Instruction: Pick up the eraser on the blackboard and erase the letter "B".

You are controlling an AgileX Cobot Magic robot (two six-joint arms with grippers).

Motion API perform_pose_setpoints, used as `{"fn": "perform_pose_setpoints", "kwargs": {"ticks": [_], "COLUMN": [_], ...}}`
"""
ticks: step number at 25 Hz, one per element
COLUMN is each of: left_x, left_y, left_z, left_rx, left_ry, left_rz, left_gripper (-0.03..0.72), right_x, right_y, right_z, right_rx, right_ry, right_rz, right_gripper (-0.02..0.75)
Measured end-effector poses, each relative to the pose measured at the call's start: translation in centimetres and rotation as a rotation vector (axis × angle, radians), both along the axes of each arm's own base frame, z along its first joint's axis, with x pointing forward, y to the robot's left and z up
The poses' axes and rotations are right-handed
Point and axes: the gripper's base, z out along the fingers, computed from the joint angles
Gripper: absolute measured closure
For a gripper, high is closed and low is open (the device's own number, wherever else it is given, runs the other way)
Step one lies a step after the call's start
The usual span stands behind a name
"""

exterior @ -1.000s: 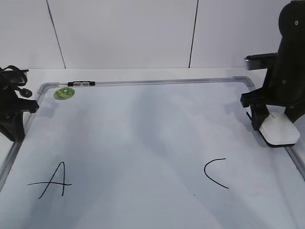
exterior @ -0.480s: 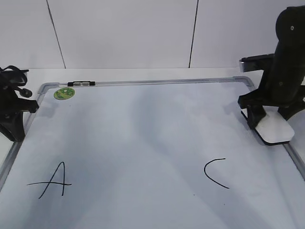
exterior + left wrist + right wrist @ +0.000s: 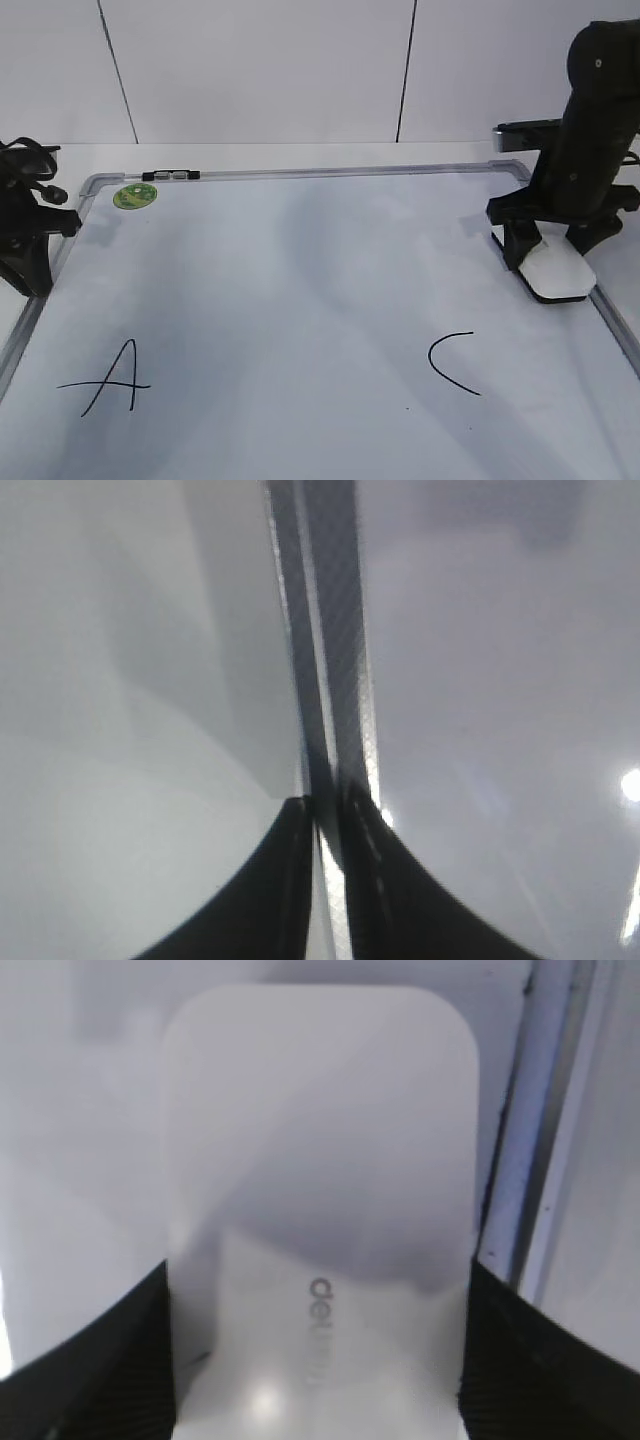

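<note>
Shifted inward (slightly), eraser (image 3: 556,270) sits between right jaws.

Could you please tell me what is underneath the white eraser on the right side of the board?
The eraser sits on the blackboard surface near its right frame, between the right gripper fingers. Whether its black base fully touches the board, or covers any marks, cannot be seen.

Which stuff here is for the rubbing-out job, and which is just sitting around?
For the job:
- eraser, between the right end effector's fingers
- blackboard
- left end effector, holding the board by its frame

Just sitting around:
- letter "A"
- letter "C"
- green sticker
- marker clip
</note>
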Motion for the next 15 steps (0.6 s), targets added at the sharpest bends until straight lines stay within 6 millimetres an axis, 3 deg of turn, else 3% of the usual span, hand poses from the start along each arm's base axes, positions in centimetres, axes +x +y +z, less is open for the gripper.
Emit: {"fn": "perform_pose_setpoints", "kwargs": {"ticks": [4, 15], "left_x": [0.0, 0.0], "left_y": [0.0, 0.0], "left_z": [0.0, 0.0], "left_rx": [0.0, 0.0], "left_ry": [0.0, -0.002], "left_rz": [0.0, 0.0], "left_gripper": [0.619, 0.618], "right_x": [0.1, 0.3], "right_y": [-1.2, -1.3], "right_z": [0.0, -0.5], "right_rx": [0.001, -0.001], "right_ry": [-0.002, 0.01], "right_rz": [-0.026, -0.022], "right_gripper": [0.177, 0.177]}}
